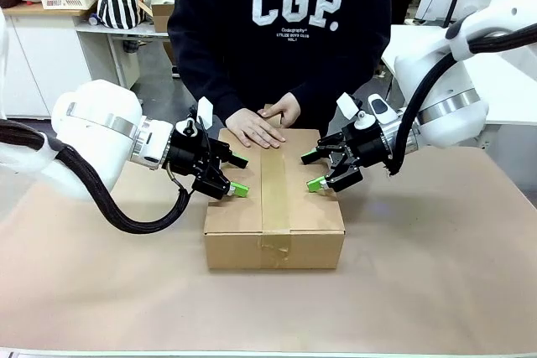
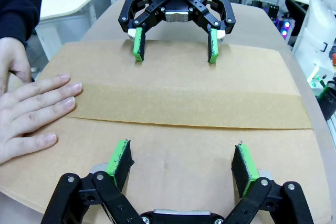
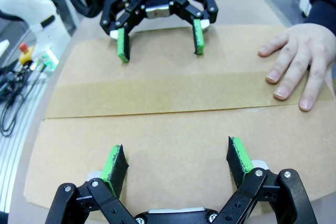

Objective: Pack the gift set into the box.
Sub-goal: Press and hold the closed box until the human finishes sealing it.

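Carton of plain brown corrugated cardboard (image 1: 273, 207), rectangular, sitting mid-table on the tan table surface (image 1: 436, 274), flaps down, with a strip of brown tape (image 1: 273, 186) along the centre seam. Pressed flat on the far end of the lid: a person's hand (image 1: 256, 129), fingers spread, the other hand (image 1: 284, 109) just behind at the carton's far edge. Hovering over the left edge of the lid: left gripper (image 1: 237, 175), jaws spread wide, green pads (image 2: 118, 161) holding nothing. Facing it over the right edge: right gripper (image 1: 314, 170), likewise splayed and empty. Dark sweatshirt with white lettering (image 1: 295, 6) behind the carton.
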